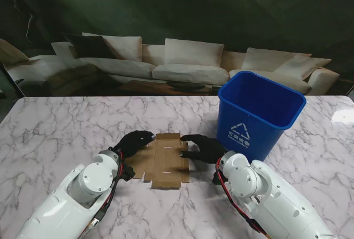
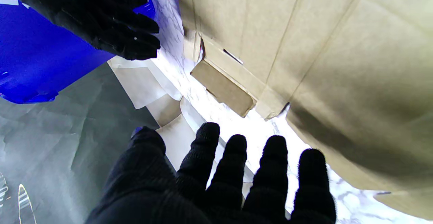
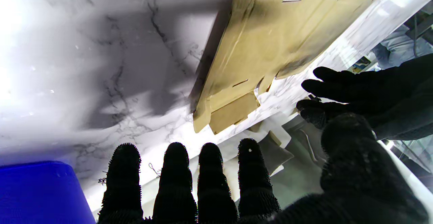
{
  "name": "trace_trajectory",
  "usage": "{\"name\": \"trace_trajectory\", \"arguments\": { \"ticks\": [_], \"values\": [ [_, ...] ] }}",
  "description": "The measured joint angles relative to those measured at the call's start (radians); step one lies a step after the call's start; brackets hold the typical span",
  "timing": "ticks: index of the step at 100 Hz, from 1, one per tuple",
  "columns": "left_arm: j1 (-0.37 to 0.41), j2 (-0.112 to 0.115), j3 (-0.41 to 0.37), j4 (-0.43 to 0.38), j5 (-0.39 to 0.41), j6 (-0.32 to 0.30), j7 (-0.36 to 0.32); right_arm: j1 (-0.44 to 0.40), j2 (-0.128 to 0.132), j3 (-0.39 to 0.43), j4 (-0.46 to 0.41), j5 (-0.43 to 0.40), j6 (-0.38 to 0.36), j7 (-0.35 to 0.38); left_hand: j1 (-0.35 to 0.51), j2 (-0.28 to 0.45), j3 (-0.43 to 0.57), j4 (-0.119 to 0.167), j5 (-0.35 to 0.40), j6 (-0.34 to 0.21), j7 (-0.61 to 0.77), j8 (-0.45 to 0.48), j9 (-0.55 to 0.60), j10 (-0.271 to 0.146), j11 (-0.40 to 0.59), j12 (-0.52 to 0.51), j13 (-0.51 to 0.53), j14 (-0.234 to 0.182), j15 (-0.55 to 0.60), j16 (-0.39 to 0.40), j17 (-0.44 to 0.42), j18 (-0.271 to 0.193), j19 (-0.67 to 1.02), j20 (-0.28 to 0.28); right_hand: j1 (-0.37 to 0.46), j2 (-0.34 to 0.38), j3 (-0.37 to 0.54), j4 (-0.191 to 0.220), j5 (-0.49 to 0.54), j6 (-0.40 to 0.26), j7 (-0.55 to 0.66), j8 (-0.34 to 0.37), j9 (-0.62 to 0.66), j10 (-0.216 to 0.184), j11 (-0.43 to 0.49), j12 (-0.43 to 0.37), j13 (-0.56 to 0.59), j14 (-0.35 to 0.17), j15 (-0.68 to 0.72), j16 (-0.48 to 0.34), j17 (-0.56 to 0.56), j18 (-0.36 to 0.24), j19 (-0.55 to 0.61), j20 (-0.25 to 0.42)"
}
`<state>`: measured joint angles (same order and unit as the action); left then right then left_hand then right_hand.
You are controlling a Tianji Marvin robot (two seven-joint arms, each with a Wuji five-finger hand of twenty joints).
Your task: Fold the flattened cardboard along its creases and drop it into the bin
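Two arms lower frame: left hand and right hand, both spread, holding nothing. One cardboard flat on desk centre frame, between them. One blue bin right of centre. Wrist views show slots in cardboard.

A living room: a long white sofa (cushions along it) behind a marble table.

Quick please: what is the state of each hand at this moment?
Left hand: open, fingers spread at the left edge of the cardboard, gripping nothing.
Right hand: open, fingers spread at its right edge, gripping nothing.
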<state>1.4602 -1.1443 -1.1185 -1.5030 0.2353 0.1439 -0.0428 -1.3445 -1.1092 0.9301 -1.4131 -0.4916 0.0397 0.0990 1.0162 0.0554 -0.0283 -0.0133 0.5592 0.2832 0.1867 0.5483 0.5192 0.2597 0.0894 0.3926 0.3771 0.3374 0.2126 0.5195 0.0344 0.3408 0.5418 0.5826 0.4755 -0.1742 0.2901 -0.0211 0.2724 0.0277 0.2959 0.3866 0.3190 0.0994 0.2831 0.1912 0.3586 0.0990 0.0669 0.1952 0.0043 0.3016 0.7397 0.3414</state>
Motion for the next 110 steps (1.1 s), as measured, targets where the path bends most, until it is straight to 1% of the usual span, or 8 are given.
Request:
{"name": "trace_trajectory", "arguments": {
  "ticks": [14,21,27,43,52,71,90,110],
  "values": [
    [0.0,-0.001,0.0,0.0,0.002,0.005,0.001,0.066,0.001,-0.049,0.038,-0.001,-0.006,0.002,0.0,0.0,0.0,0.0,0.0,0.0,0.0,0.0,0.0,0.0,0.0,0.0,0.0,0.0,0.0,0.0,0.0,0.0,0.0,0.0,-0.025,-0.021,0.002,0.0,-0.018,0.017,-0.013,0.0,-0.049,0.001,0.001,0.001,-0.013,0.0,-0.01,-0.001,-0.005,-0.002,-0.01,0.0],
    [0.0,-0.001,0.0,0.0,0.002,0.004,0.003,0.104,0.001,-0.079,0.055,-0.001,-0.002,0.027,0.0,0.0,0.0,0.0,0.0,0.0,0.0,0.0,0.0,0.0,0.0,0.0,0.0,0.0,0.0,0.0,0.0,0.0,0.0,0.0,-0.038,-0.062,0.054,-0.001,-0.042,0.019,-0.036,0.0,-0.062,0.002,0.004,0.001,-0.025,0.0,-0.015,-0.006,-0.009,-0.009,-0.023,0.0],
    [0.0,-0.001,0.0,-0.001,0.002,0.004,0.003,0.137,0.0,-0.107,0.071,0.0,0.001,0.031,0.0,0.0,0.0,0.0,0.0,0.0,0.0,0.0,0.0,0.0,0.0,0.0,0.0,0.0,0.0,0.0,0.0,0.0,0.0,0.0,-0.038,-0.058,0.067,-0.002,-0.06,0.019,-0.045,0.0,-0.062,0.002,0.008,0.001,-0.025,0.0,-0.016,-0.007,-0.012,-0.012,-0.029,0.0],
    [0.006,-0.003,-0.011,-0.006,0.009,-0.004,0.005,0.223,-0.02,-0.183,0.149,0.022,0.013,0.004,0.0,0.0,0.0,0.0,0.0,0.0,0.0,0.0,0.0,0.0,0.0,0.0,0.0,0.0,0.0,0.0,0.0,0.0,0.0,0.0,-0.061,-0.114,0.103,-0.012,-0.06,0.011,-0.053,0.0,-0.075,-0.013,0.014,0.001,-0.065,-0.016,-0.038,-0.024,-0.032,-0.015,-0.063,0.0],
    [0.016,-0.003,-0.024,-0.015,0.016,-0.012,0.009,0.277,-0.038,-0.236,0.208,0.029,0.02,-0.017,0.0,0.0,0.0,0.0,0.0,0.0,0.0,0.0,0.0,0.0,0.0,0.0,0.0,0.0,0.0,0.0,0.0,0.0,0.0,0.0,-0.061,-0.135,0.139,-0.013,-0.06,-0.006,-0.063,0.0,-0.098,-0.038,0.009,-0.009,-0.105,-0.041,-0.056,-0.066,-0.045,-0.025,-0.1,-0.019],
    [0.023,-0.001,-0.029,-0.024,0.021,-0.016,0.012,0.361,-0.089,-0.305,0.323,0.076,0.041,-0.066,0.0,0.0,0.0,0.0,0.0,0.0,0.0,0.0,0.0,0.0,0.0,0.0,0.0,0.0,0.0,0.0,0.0,0.0,0.0,0.0,-0.061,-0.164,0.145,-0.013,-0.06,-0.067,-0.064,0.0,-0.1,-0.044,-0.014,-0.021,-0.134,-0.049,-0.061,-0.109,-0.064,-0.026,-0.126,-0.038],
    [0.023,0.0,-0.029,-0.024,0.02,-0.022,0.012,0.415,-0.129,-0.359,0.399,0.101,0.056,-0.094,0.0,0.0,0.0,0.0,0.0,0.0,0.0,0.0,0.0,0.0,0.0,0.0,0.0,0.0,0.0,0.0,-0.001,0.0,0.0,0.0,-0.062,-0.196,0.157,-0.023,-0.06,-0.128,-0.061,0.003,-0.113,-0.04,-0.019,-0.022,-0.134,-0.048,-0.061,-0.11,-0.065,-0.026,-0.128,-0.047],
    [0.023,0.0,-0.03,-0.023,0.02,-0.024,0.016,0.466,-0.179,-0.417,0.499,0.149,0.058,-0.107,0.0,0.0,0.0,0.0,0.0,0.0,0.0,0.0,0.0,0.0,0.0,0.0,0.0,0.0,0.0,0.0,-0.001,0.0,0.0,0.0,-0.06,-0.235,0.179,-0.025,-0.053,-0.164,0.017,0.018,-0.113,-0.026,-0.03,-0.024,-0.134,-0.038,-0.061,-0.116,-0.065,-0.026,-0.128,-0.052]
  ]
}}
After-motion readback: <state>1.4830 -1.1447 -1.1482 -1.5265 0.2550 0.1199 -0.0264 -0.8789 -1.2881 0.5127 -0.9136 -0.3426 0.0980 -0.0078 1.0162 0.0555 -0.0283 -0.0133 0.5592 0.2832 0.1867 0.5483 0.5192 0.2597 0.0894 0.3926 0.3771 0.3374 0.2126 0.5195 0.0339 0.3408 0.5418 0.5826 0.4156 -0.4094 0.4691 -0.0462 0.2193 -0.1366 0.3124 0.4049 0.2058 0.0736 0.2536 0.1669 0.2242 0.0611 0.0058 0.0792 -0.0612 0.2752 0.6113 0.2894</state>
